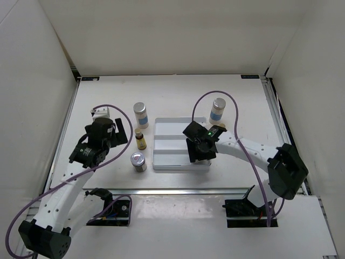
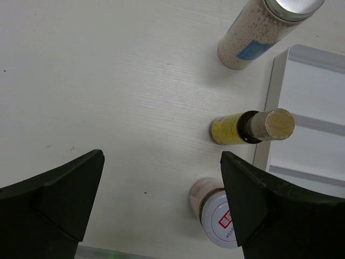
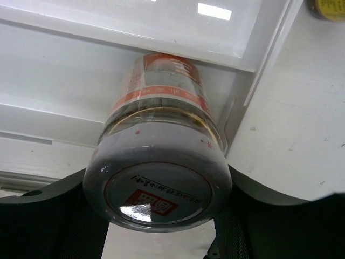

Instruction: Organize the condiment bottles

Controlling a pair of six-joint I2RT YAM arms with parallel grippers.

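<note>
Top external view: the white tray (image 1: 172,143) lies at the middle of the table (image 1: 108,102), with bottles standing on either side of it.

Right gripper (image 1: 198,147) hangs over the right part of the tray. In the right wrist view its fingers are closed around a silver-lidded jar (image 3: 161,162), clamped just under the lid. The red-marked lid faces the camera and the jar's base points down into a tray compartment, close to the tray's right wall. Whether the base touches the tray floor I cannot tell. Judgement: gripping near the lid leaves the base free to seat between the ridges.

Left gripper (image 2: 161,159) has its fingers spread fully apart, holding nothing, above bare table at the left of the frame. Lined up along the tray's left edge are three items: a tall white bottle (image 2: 253,35) at upper right, a tiny yellow bottle (image 2: 237,128) below it, and a second silver-lidded jar (image 2: 218,213) at lower right, partly behind the right finger. All stand outside the tray, so they likely await pickup.

A second tall white bottle (image 1: 218,110) stands above the tray's upper right corner.
</note>
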